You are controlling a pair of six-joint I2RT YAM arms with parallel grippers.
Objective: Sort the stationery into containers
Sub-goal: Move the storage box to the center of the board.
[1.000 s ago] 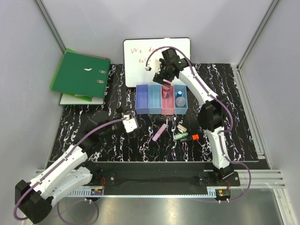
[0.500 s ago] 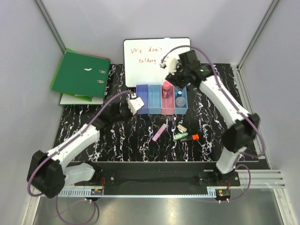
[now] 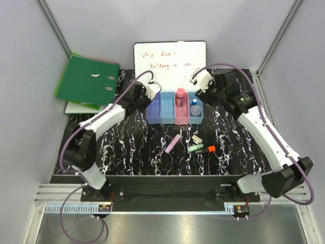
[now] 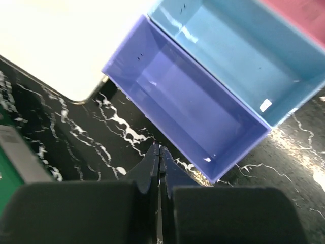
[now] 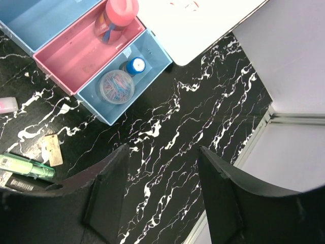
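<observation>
**Both grippers at the bins, three pens loose on the table**

The row of four joined bins (image 3: 174, 108) sat at the middle of the table's far edge, just in front of the whiteboard (image 3: 170, 56). The left gripper (image 4: 159, 150) hovered beside the outer wall of the purple-blue bin (image 4: 193, 109), its fingers pressed together and holding nothing. The right gripper (image 5: 161, 157) hung off the opposite end of the row, toward the far right corner, with its fingers spread wide and nothing between them.

A pink-capped jar (image 5: 118, 14) stood in the pink bin (image 5: 76, 56). The end light blue bin (image 5: 109, 109) held a blue-capped bottle (image 5: 135, 66) and a round clear tub (image 5: 117, 86). The lilac marker (image 3: 172, 143), green highlighter (image 3: 195, 148) and orange highlighter (image 3: 207, 149) lay on the table (image 3: 122, 147), nearer its near edge than the bins.
</observation>
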